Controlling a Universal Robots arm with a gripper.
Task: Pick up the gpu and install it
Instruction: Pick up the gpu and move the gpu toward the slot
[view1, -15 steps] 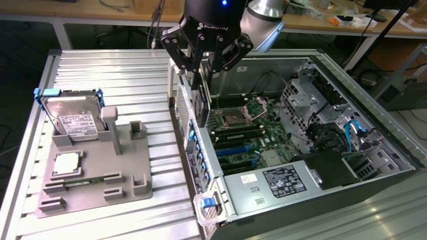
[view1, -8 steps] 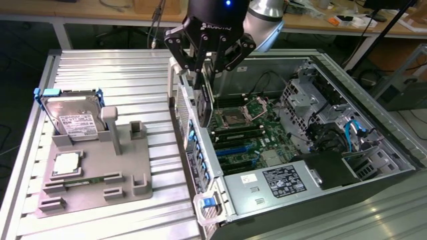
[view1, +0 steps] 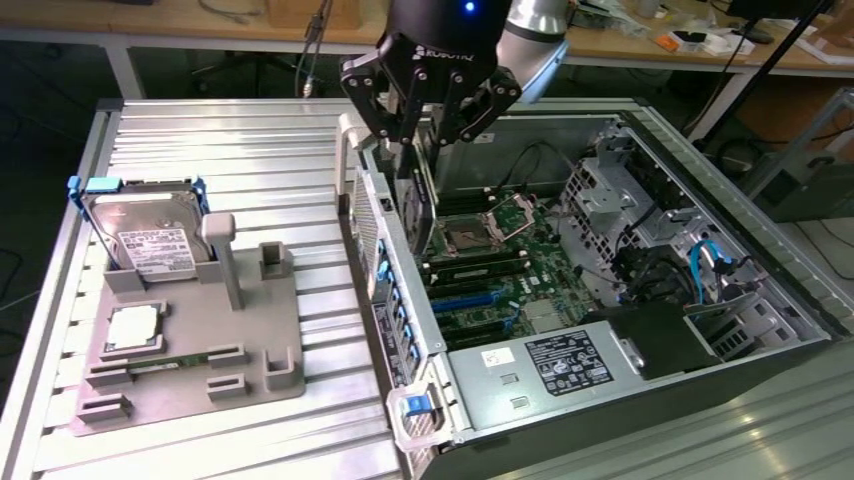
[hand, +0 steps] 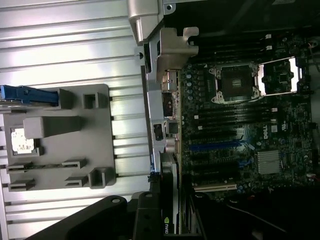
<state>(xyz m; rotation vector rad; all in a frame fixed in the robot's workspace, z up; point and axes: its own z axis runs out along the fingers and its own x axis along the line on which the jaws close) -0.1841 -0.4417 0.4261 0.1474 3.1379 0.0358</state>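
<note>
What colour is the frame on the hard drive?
Blue frame, clearest in the exterior view.

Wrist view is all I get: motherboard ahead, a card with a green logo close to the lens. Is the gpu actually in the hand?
Observer: Yes. The hand is clamped on the gpu by its upper edge, and the card hangs upright below it.
Operator: Where is it over the case?
Observer: Inside the open case, close along the rear wall, lower edge well above the motherboard. It is not seated.
Operator: That blue thing by the holder?
Observer: It is the frame of a hard drive standing upright in the grey holder, at the exterior view's left.
</note>
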